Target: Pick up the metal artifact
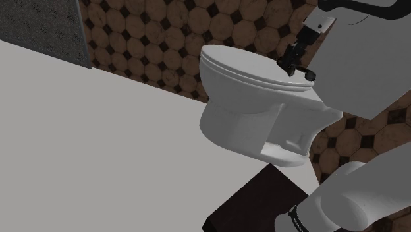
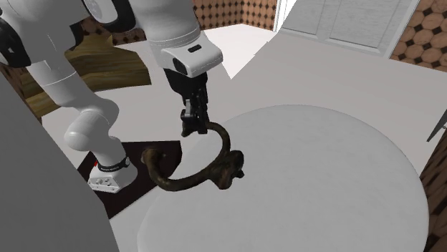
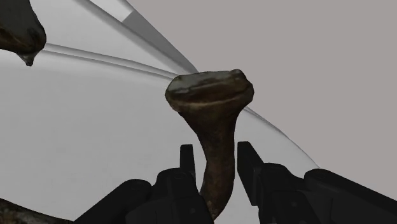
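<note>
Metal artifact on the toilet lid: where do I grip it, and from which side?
Take the narrow band just behind its flared end, from above, where the gripper is. The artifact lies flat on the toilet lid as an open ring; the band is slim, the ends wider.

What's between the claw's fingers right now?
The curved stem of the dark artifact, just below its flared end, stands between the open fingers of the claw in the wrist view. A pale sliver shows beside it, so it isn't clasped.

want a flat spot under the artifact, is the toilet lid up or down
Down: the lid lies flat on the bowl, and the artifact lies on it.
</note>
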